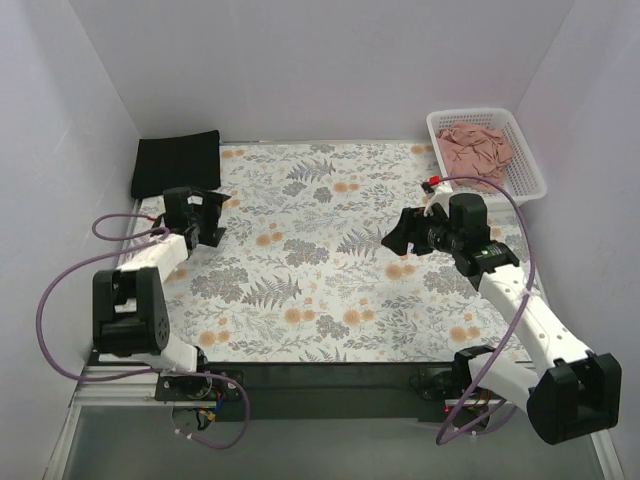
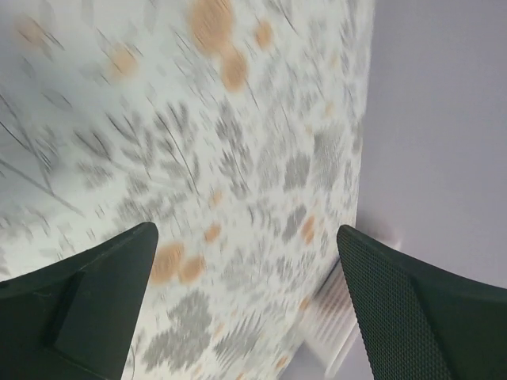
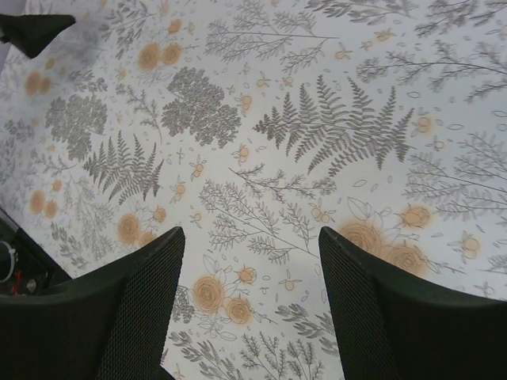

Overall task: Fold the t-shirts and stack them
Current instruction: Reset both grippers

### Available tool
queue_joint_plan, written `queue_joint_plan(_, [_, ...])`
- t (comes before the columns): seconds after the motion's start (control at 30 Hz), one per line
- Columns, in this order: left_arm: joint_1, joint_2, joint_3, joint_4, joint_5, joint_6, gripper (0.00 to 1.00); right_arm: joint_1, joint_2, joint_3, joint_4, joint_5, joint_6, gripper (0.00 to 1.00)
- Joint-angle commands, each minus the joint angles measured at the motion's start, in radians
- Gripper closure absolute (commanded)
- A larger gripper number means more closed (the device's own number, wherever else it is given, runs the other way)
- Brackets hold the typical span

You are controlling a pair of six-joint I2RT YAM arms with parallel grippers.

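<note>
The black t-shirt (image 1: pixel 177 162) lies folded flat in the table's far left corner. The dusty-pink t-shirt (image 1: pixel 477 150) lies crumpled in the white basket (image 1: pixel 530 165) at the far right. My left gripper (image 1: pixel 208 215) is open and empty, just in front of the black t-shirt. Its wrist view shows only the blurred floral cloth between its fingers (image 2: pixel 404 309). My right gripper (image 1: pixel 398 236) is open and empty over the table's right middle, left of the basket. Its wrist view shows bare floral cloth between its fingers (image 3: pixel 135 309).
A floral tablecloth (image 1: pixel 320 260) covers the table. White walls close it in on the left, back and right. The basket shows blurred at the table's far edge in the left wrist view (image 2: pixel 337 317). Purple cables loop beside both arms.
</note>
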Motion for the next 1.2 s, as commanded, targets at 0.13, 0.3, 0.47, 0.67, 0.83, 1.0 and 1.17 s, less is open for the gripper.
queue_joint_plan(0.13, [-0.215, -0.468, -0.058, -0.217, -0.005, 0.355, 0.03, -0.011, -0.236, 0.047, -0.127, 0.285, 0.004, 0.18])
queue_joint_plan(0.3, [-0.220, -0.784, 0.002, -0.440, -0.024, 0.576, 0.02, -0.012, -0.439, 0.037, -0.179, 0.358, 0.007, 0.02])
queue_joint_plan(0.47, [-0.223, -1.119, 0.091, -0.661, -0.235, 0.719, 0.02, -0.011, -0.630, 0.007, -0.203, 0.506, -0.029, 0.02])
queue_joint_plan(0.67, [-0.245, -1.263, 0.085, -0.792, -0.585, 0.658, 0.02, -0.012, -0.761, -0.032, -0.199, 0.655, -0.098, 0.02])
queue_joint_plan(0.83, [-0.268, -1.311, 0.022, -0.782, -0.640, 0.613, 0.02, -0.012, -0.790, -0.048, -0.190, 0.686, -0.143, 0.02])
queue_joint_plan(1.0, [-0.275, -1.329, -0.022, -0.736, -0.663, 0.599, 0.02, -0.012, -0.815, -0.087, -0.147, 0.686, -0.164, 0.02])
queue_joint_plan(1.17, [-0.284, -1.353, -0.070, -0.708, -0.693, 0.579, 0.02, -0.007, -0.816, -0.105, -0.125, 0.683, -0.189, 0.02])
